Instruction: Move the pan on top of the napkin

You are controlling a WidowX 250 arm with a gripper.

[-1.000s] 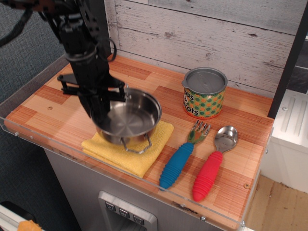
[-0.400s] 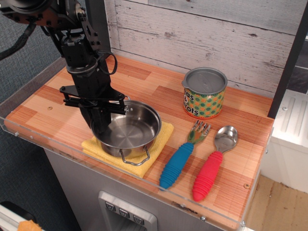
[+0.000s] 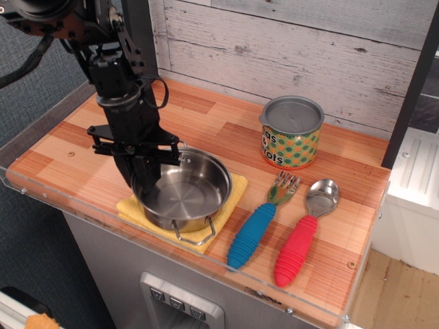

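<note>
The pan (image 3: 184, 193) sits on the napkin (image 3: 180, 214) near the front edge of the worktop (image 3: 226, 140), covering most of the cloth, with yellow showing along the left, front and right. The tool (image 3: 146, 184) comes down from above at the pan's left rim, its fingers seemingly on either side of the wall, though whether they grip or have let go I cannot tell. The next move looks like a release and a straight lift up, clear of the rim.
</note>
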